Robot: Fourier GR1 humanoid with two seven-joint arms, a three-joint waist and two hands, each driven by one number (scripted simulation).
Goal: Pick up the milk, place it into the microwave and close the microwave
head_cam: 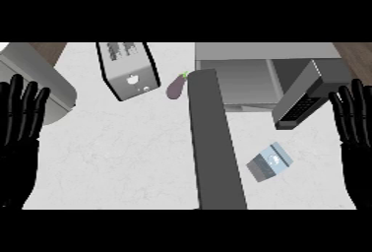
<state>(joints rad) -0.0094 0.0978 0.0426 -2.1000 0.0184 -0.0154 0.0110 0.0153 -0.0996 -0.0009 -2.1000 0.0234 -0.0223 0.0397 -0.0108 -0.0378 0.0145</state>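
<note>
Head view: boxy milk carton (269, 162) on marbled counter (131, 147), both black hands (22, 118) (355, 123) open-fingered.

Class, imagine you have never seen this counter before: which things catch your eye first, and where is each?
The microwave at the top right stands open, its long dark door swung out across the counter's middle. The milk lies just right of the door, a toaster at top left. An open left hand and right hand rest at the edges.

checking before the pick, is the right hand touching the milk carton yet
Apart. The head view shows the right hand open at the right edge, fingers up, with bare counter between it and the milk carton lying beside the open microwave door.
</note>
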